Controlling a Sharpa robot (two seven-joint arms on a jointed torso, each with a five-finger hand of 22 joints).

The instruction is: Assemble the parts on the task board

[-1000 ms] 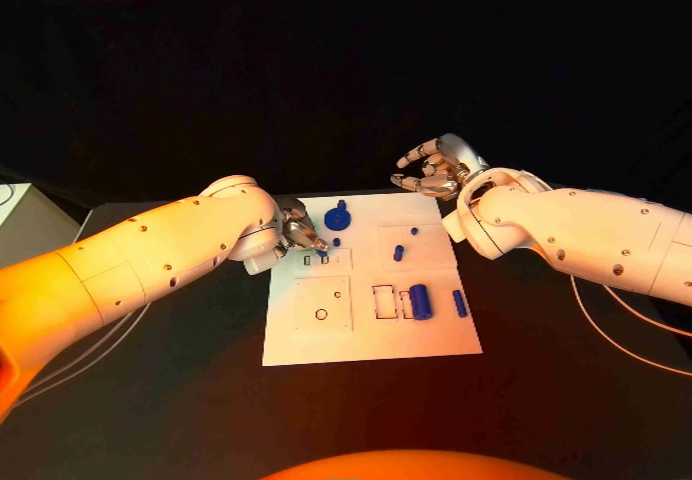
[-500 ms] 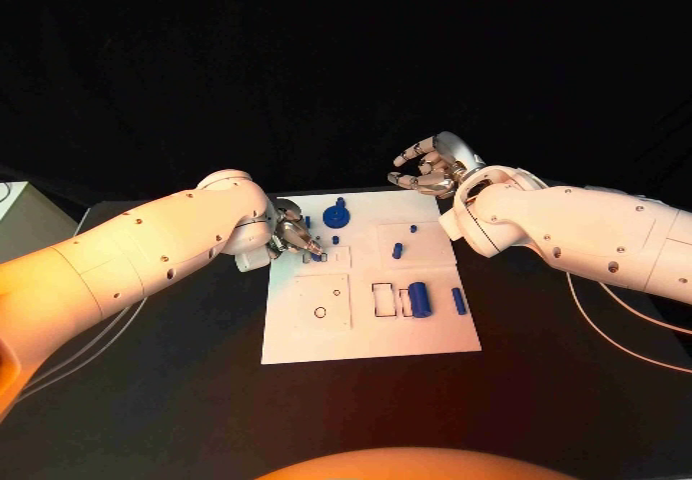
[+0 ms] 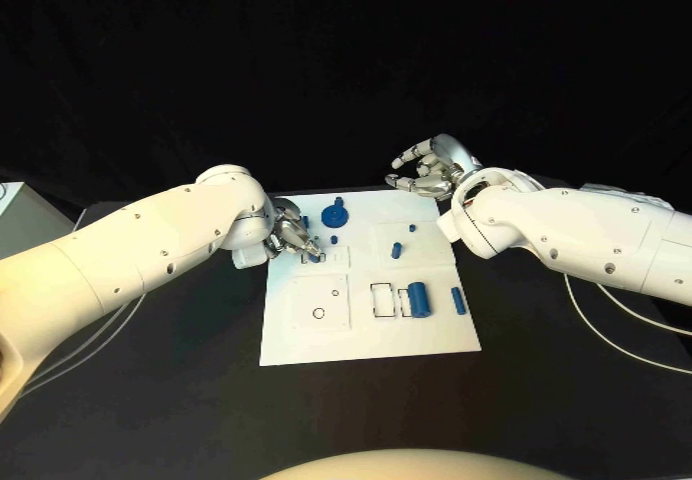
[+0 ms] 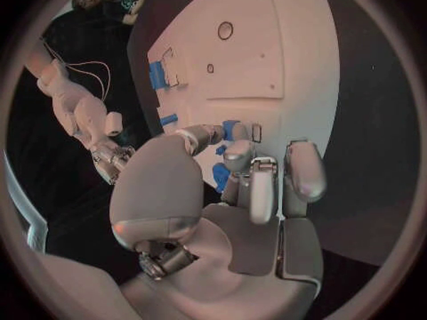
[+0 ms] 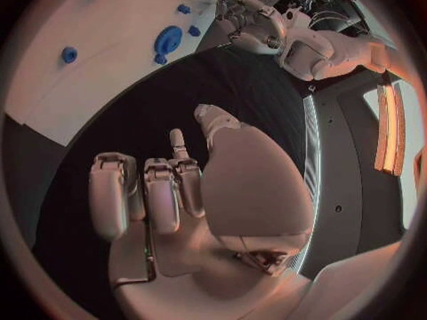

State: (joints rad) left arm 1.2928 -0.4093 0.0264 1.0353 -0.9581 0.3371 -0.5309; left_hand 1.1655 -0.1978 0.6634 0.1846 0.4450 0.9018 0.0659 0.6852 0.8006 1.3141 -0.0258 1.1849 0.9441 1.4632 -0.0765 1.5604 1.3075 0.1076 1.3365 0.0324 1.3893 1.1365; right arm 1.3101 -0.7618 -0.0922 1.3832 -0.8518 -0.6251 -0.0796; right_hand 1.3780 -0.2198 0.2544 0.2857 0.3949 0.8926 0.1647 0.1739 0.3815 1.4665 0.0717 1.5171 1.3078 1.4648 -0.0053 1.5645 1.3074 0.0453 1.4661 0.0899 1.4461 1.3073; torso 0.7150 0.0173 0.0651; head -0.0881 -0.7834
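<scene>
The white task board was laid in the middle of the black table. The left hand was placed over the board's left edge, and a small blue part was pinched between its fingertips. The right hand was held above the table just beyond the board's far right corner, with its fingers curled and nothing inside. On the board, a round blue knob was seen near the far edge, a blue cylinder beside a rectangular slot, and a blue bar near the right edge.

A black table, with a pale box at its left edge.
</scene>
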